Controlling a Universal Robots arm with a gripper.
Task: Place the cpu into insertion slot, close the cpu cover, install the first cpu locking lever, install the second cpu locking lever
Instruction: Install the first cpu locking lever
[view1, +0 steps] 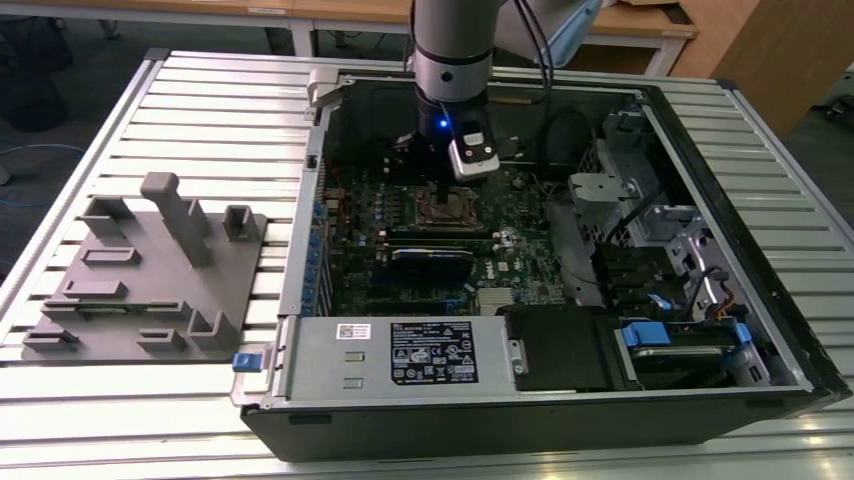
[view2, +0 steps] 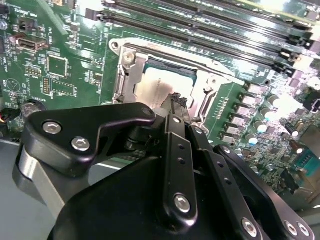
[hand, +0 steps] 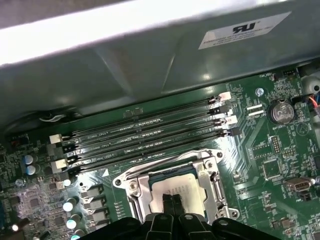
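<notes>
Gripper (view2: 175, 102) body is blocking the near part of the slot (view2: 125, 75) and cpu (view2: 160, 82) in second wrist view. In first wrist view the picture's edge is cutting the cpu (hand: 175, 189) and cover (hand: 135, 187) off, w/ fingertips (hand: 172, 200) overlapping the chip. In exterior view the arm (view1: 454, 60) is running out of frame up top, and the gripper (view1: 441, 185) is hiding part of the slot (view1: 451, 212); cpu vs cover there is too small to tell apart.

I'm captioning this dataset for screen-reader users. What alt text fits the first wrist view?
The cpu sits in the insertion slot with the silvery cpu cover framing it, the robot's black hand just over its near edge. Beyond lie black memory slots on the green motherboard.
</notes>
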